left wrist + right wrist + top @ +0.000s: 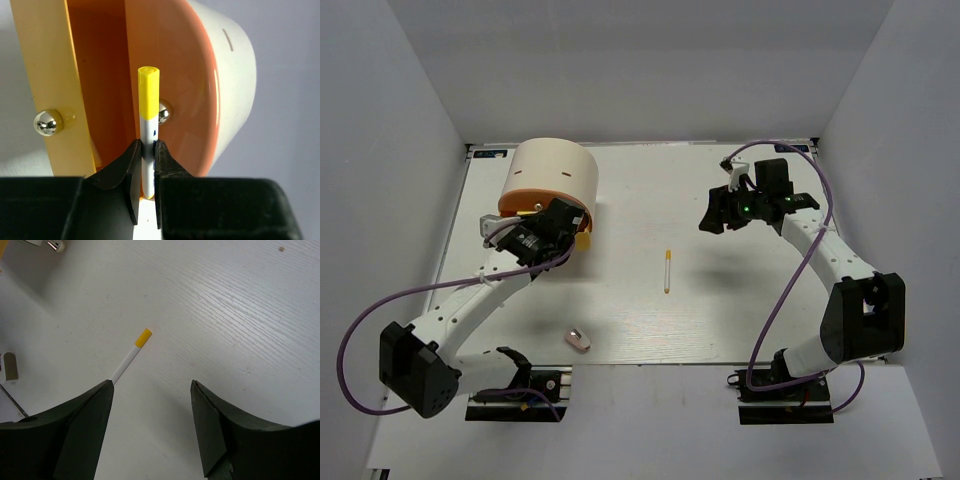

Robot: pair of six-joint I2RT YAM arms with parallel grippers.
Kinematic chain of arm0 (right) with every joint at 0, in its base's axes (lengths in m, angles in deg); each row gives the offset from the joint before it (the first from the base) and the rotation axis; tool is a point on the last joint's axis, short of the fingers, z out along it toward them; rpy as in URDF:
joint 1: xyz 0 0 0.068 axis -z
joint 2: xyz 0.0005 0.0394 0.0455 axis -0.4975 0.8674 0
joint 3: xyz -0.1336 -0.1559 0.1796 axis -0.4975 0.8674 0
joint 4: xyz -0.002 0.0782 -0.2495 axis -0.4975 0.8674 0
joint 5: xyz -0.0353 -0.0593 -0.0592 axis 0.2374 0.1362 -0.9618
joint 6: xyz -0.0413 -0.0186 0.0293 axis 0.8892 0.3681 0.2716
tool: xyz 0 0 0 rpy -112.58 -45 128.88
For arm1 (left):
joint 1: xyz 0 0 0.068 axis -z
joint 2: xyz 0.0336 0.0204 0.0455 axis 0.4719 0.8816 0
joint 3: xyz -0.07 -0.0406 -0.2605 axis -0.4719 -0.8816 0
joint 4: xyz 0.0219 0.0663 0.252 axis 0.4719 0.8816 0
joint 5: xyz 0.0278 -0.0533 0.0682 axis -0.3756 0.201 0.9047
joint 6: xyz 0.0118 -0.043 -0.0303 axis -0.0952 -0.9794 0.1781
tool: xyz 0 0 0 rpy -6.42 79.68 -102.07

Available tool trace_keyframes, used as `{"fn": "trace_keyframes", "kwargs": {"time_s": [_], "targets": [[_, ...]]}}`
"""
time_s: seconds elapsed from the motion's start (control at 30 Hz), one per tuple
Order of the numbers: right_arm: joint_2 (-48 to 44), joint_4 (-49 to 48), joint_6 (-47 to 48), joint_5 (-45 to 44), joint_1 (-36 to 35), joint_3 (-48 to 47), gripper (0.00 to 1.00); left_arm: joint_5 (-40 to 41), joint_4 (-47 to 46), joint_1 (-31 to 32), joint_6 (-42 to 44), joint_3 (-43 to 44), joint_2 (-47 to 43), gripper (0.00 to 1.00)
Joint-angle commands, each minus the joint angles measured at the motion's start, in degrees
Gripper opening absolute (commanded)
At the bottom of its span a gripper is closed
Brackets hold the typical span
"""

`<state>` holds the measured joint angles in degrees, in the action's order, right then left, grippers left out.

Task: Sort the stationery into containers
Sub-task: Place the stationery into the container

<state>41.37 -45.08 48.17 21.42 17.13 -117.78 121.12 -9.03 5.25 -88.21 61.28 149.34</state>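
I am gripping a yellow-capped white pen [148, 112] upright in my left gripper [145, 159], just before the orange face [175, 75] of the cream box [555, 172]. A second pen [667, 270] is lying flat mid-table, and a pink eraser [578, 338] is lying nearer my bases.

held pen [148, 100]: we see its lower end between the left gripper [146, 155] fingers
box [235, 85]: cut by the top edge in left wrist view; from above the left gripper covers part of its front
loose pen [131, 354]: tail hidden behind a right gripper [151, 385] finger
eraser [9, 366]: clipped by the right wrist view's edge, we can't read detail
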Motion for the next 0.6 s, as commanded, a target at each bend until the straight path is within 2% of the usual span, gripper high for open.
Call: {"fn": "trace_keyframes", "kwargs": {"time_s": [0.0,0.17,0.37,0.43,0.57], "targets": [[-1.46,-1.69,0.60,0.78,0.14,0.41,0.69,-1.25,3.19,-0.63,-0.76,1.93,-0.15,0.09],[-1.54,-1.69,0.60,0.78,0.14,0.32,0.69,-1.78,3.72,-1.15,0.29,3.07,1.69,0.09],[-1.89,-1.51,0.51,0.78,0.14,0.32,0.69,-2.31,2.40,-1.68,0.82,3.07,1.69,0.15],[-1.98,-1.69,0.60,0.69,0.23,0.41,0.69,-2.84,2.40,-2.21,0.82,3.07,2.31,0.19],[-2.25,-1.51,0.69,0.51,0.05,0.59,0.70,-3.45,1.87,-2.73,0.82,3.07,2.84,0.35]]}}
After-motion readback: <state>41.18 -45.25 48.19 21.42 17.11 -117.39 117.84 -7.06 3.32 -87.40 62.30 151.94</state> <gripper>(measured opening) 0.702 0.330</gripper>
